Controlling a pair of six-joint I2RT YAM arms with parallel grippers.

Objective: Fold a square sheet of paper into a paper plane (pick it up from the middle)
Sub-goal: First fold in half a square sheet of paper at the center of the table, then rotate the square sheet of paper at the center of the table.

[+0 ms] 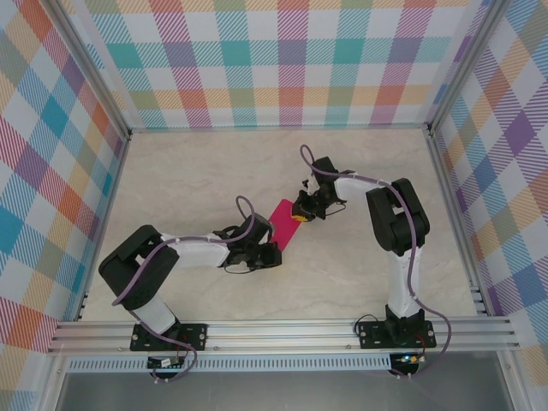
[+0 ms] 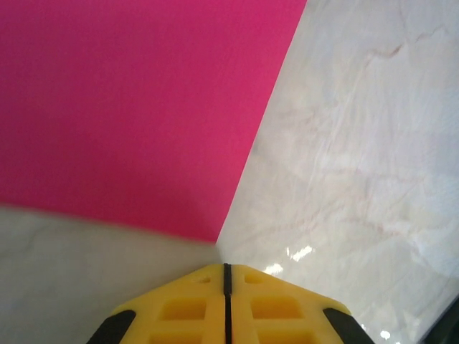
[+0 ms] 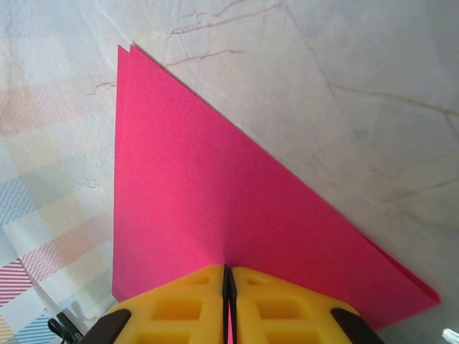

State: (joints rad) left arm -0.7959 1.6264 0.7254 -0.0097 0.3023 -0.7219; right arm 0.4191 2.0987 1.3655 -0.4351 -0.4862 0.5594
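Yellow, paired fingers: your right tool [image 3: 227, 268], closed on one edge of the square sheet of paper [image 3: 215, 186], with pink showing in the seam. Sheet: magenta, folded into a two-layer triangle, between both tools at mid-counter [image 3: 358, 93]. Your left tool [image 2: 226, 266]: yellow, pressed shut, gripping nothing, its tip just short of a sheet corner. Counter: pale marble finish.

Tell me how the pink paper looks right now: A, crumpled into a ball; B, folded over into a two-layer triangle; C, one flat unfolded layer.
B: the square sheet of paper forms a triangle with two edges running side by side at its far corner, pinched in the shut right gripper.
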